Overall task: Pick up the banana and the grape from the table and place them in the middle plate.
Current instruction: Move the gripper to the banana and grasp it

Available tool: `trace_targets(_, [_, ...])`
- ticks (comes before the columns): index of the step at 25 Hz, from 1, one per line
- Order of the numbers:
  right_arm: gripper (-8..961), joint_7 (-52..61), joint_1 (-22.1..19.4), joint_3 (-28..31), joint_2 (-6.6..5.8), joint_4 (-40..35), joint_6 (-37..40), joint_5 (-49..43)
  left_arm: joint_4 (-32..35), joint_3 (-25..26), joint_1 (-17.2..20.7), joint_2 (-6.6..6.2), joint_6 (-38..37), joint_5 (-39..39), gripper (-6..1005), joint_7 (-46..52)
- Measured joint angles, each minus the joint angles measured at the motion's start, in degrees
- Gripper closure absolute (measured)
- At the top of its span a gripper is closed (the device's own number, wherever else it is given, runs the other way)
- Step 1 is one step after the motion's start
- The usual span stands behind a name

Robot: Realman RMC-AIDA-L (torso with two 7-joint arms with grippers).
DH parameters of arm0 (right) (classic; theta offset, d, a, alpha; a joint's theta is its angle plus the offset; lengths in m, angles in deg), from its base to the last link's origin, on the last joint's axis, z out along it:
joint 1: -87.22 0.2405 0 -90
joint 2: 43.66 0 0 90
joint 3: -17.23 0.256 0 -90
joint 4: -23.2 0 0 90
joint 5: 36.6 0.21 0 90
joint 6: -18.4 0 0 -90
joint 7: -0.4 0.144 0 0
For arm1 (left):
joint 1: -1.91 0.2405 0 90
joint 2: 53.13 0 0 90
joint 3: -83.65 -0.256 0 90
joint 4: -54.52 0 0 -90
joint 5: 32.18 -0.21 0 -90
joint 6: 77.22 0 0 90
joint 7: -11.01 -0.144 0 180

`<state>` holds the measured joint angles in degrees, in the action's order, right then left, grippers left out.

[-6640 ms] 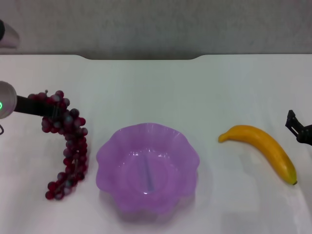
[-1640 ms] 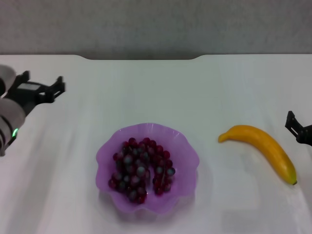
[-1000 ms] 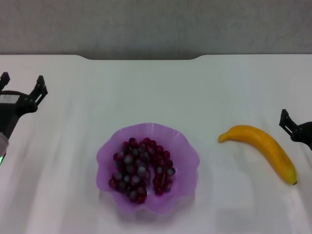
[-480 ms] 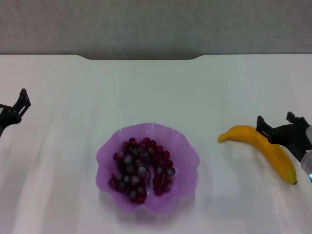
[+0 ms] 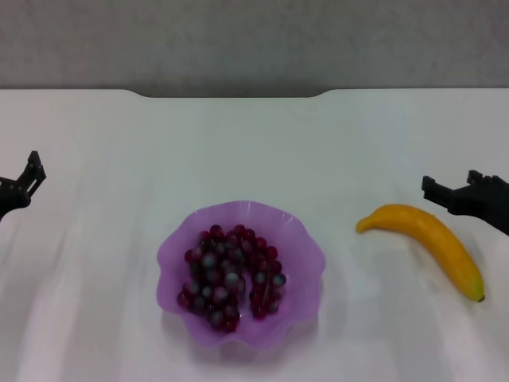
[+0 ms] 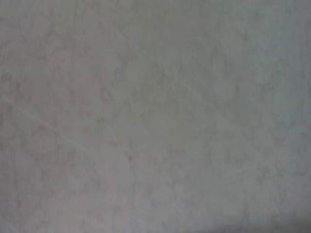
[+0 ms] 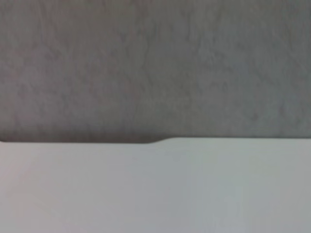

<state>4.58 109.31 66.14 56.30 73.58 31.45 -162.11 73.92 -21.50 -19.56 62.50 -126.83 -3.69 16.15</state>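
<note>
The grape bunch [image 5: 231, 277] lies inside the light purple middle plate [image 5: 172, 248] at the front centre of the white table [image 5: 254, 151]. The yellow banana [image 5: 433, 240] lies on the table to the right of the plate. My right gripper [image 5: 453, 185] is open and empty, hovering just behind and above the banana's middle, apart from it. My left gripper [image 5: 19, 185] is at the far left edge, open and empty, well away from the plate. The wrist views show none of these things.
The table's notched far edge [image 5: 231, 95] meets a grey wall [image 5: 254, 40]. The right wrist view shows that edge [image 7: 155, 141] and the wall; the left wrist view shows only a plain grey surface.
The grapes went from my left gripper into the plate and the left arm drew back to the left edge. In the last second the right gripper shifted slightly back, staying near the banana.
</note>
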Motion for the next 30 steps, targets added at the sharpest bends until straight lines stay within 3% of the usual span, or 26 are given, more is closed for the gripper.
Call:
trace_targets(2, [61,-0.3,-2.9,8.5,0.68,5.2,-9.0,-7.2,0.0,0.0,0.0,0.10,-0.2,0.0,116,0.0])
trace_targets(4, [61,-2.5,-5.2,17.8,3.08,10.5,-19.1,-13.7,0.0,0.0,-0.1,0.28,-0.2,0.0,116,0.0])
trace_targets(6, [61,-8.5,-6.2,27.4,7.06,14.5,-28.9,-17.7,-0.1,0.0,-0.1,0.34,-0.2,0.0,116,0.0])
trace_targets(8, [61,-19.1,-6.0,37.3,12.12,16.1,-38.2,-18.7,-0.1,0.0,-0.1,0.37,-0.1,0.0,117,0.0])
trace_targets(10, [61,-28.8,-4.8,45.8,15.07,16.1,-45.1,-17.1,-0.1,0.0,-0.4,0.41,0.1,0.0,117,0.1])
trace_targets(14, [61,-39.2,-1.8,52.4,14.39,12.8,-52.3,-6.5,0.0,-0.3,-1.0,0.47,0.1,0.0,117,0.3])
trace_targets(17, [62,-43.9,-0.6,57.1,14.65,11.6,-56.9,-4.4,0.0,-0.3,-1.0,0.53,0.2,0.0,117,0.2])
trace_targets(24, [62,-48.5,4.7,64.8,14.44,6.8,-69.4,-5.1,0.3,-0.5,-1.1,0.56,0.1,-0.1,117,0.3])
trace_targets(30, [61,-49.6,9.9,71.4,14.36,4.3,-77.5,-14.2,0.4,-0.6,-1.1,0.56,-0.1,-0.1,117,0.3])
